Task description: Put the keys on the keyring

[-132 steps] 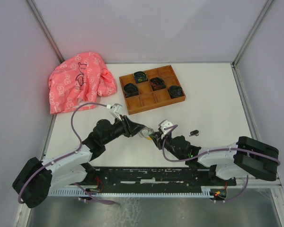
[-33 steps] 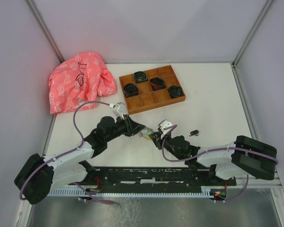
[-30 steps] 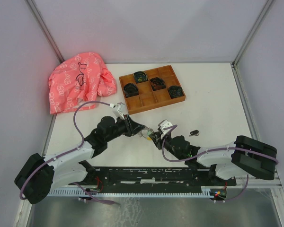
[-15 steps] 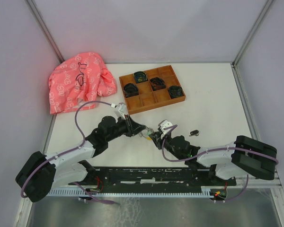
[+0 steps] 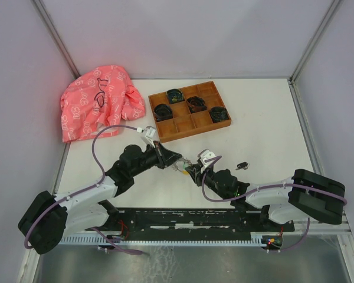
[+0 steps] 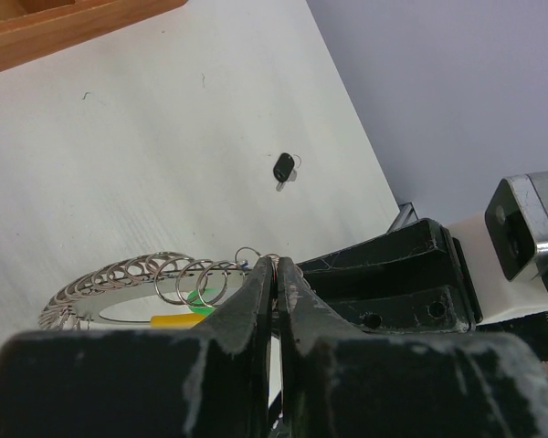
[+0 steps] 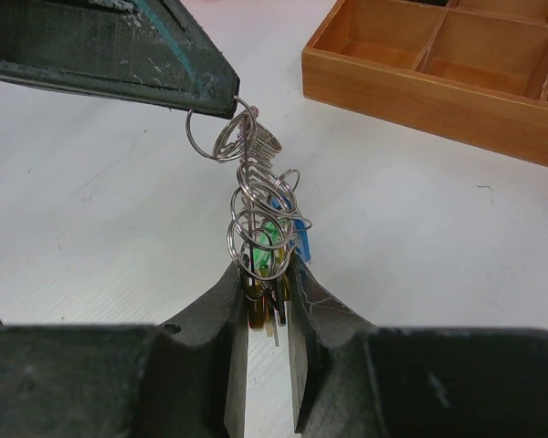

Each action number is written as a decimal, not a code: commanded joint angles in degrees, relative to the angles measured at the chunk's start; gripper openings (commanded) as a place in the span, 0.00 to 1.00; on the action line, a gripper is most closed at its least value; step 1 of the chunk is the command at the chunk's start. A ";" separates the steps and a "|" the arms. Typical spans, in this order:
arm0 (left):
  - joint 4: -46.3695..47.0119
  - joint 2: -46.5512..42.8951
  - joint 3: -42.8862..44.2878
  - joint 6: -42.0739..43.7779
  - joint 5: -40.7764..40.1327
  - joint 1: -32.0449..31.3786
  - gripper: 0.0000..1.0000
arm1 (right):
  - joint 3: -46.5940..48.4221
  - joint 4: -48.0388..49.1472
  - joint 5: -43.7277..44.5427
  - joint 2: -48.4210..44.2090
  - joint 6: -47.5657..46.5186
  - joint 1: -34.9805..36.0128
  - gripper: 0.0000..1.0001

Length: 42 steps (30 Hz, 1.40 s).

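The keyring [image 7: 252,187], a grey loop strung with several small rings plus a green and a yellow tag, hangs between my two grippers well above the table [image 5: 183,167]. My left gripper [image 6: 277,265] is shut on one small ring at its end. My right gripper [image 7: 267,269] is shut on the bundle of rings and tags at the other end. The blue-headed key [image 7: 298,239] hangs in that bundle beside the right fingers. The black-headed key [image 5: 242,165] lies loose on the table right of the grippers; it also shows in the left wrist view [image 6: 284,169].
A wooden tray [image 5: 183,134] with dark coiled bundles in some compartments stands behind the grippers; its near wall shows in the right wrist view [image 7: 420,87]. A pink patterned cloth [image 5: 97,103] lies at the back left. Enclosure walls ring the white table.
The right gripper stays shut on the keyring; the left has closed on it. The left gripper has shifted only slightly near the ring. The black key has not moved.
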 commanded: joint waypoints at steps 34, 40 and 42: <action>19.00 3.01 -2.10 9.57 -6.63 -3.03 0.03 | 1.75 -1.98 -4.06 -3.04 -4.66 -0.01 0.01; 31.61 7.92 -5.34 13.06 -9.64 -5.04 0.03 | 4.26 -8.35 -8.62 -5.25 -7.06 -0.01 0.11; 36.23 9.86 -6.62 14.56 -9.51 -5.32 0.03 | 4.17 -10.30 -9.84 -6.55 -8.04 -0.01 0.18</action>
